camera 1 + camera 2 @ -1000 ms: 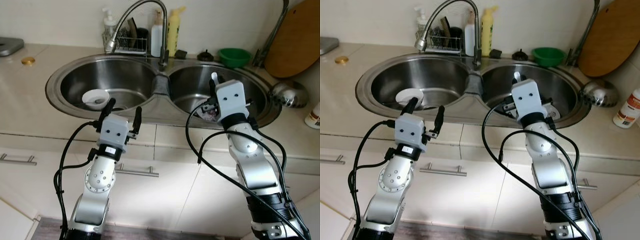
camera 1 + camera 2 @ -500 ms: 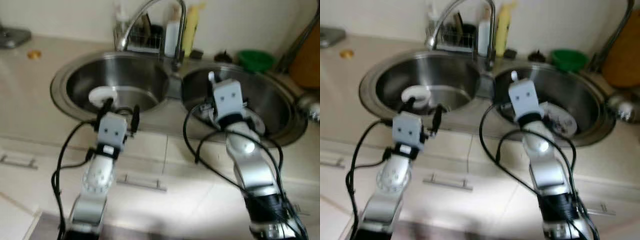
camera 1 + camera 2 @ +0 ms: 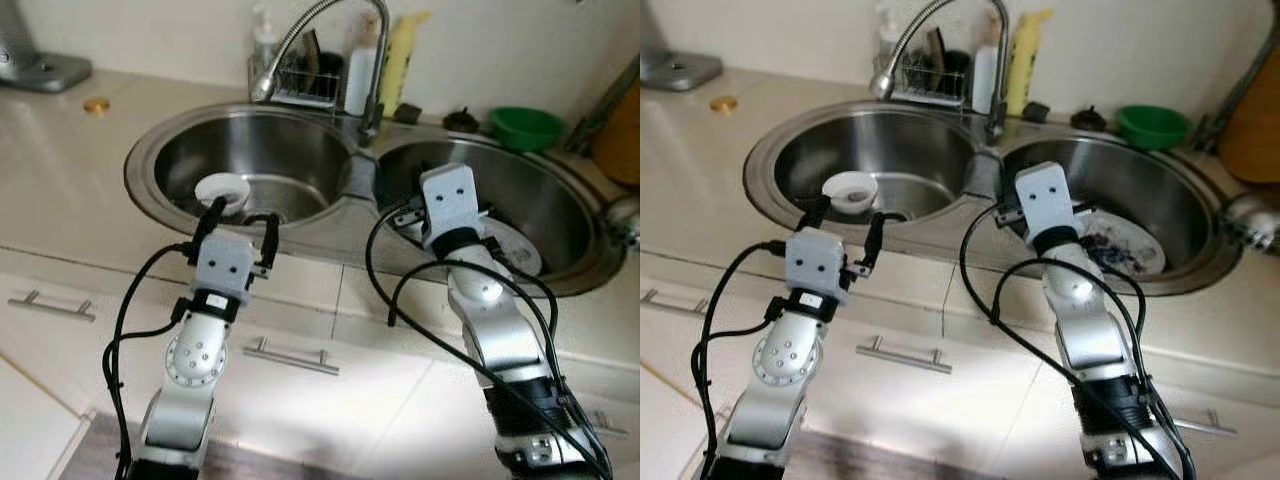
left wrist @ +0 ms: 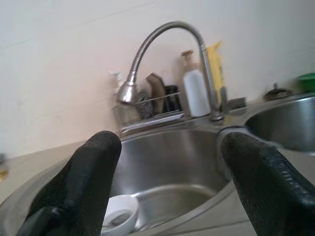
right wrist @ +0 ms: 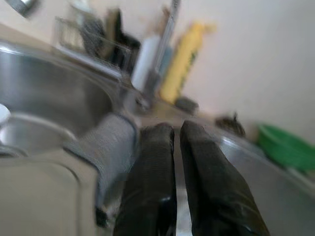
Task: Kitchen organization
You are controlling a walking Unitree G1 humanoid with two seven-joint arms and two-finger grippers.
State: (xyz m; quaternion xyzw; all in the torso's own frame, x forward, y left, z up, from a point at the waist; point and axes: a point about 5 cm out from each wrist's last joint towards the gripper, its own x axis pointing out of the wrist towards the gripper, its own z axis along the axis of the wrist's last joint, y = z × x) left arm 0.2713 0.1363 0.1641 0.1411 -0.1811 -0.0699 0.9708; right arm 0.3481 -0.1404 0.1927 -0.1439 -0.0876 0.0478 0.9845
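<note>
A steel double sink [image 3: 150, 150] lies before me. In its left basin sits a small white bowl [image 3: 222, 189], also seen past my left fingers as the white bowl [image 4: 118, 221]. A stained white plate [image 3: 1122, 250] lies in the right basin. My left gripper [image 3: 241, 215] hovers open at the front rim of the left basin, nothing between its fingers [image 4: 88, 172]. My right arm's wrist block [image 3: 447, 200] hangs over the front of the right basin. My right gripper [image 5: 175, 130] is shut, empty, and points toward the divider and the bottles.
A gooseneck faucet [image 3: 330, 30] arches over the divider. Behind it stand a wire rack [image 3: 300, 80] and a yellow bottle [image 3: 405, 50]. A green bowl [image 3: 527, 127] and a wooden board [image 3: 620, 130] sit at the back right. A cabinet handle [image 3: 290, 355] is below.
The whole picture has shifted right, so the camera moved. Both arms hold much the same pose; the left gripper stays open by the white bowl.
</note>
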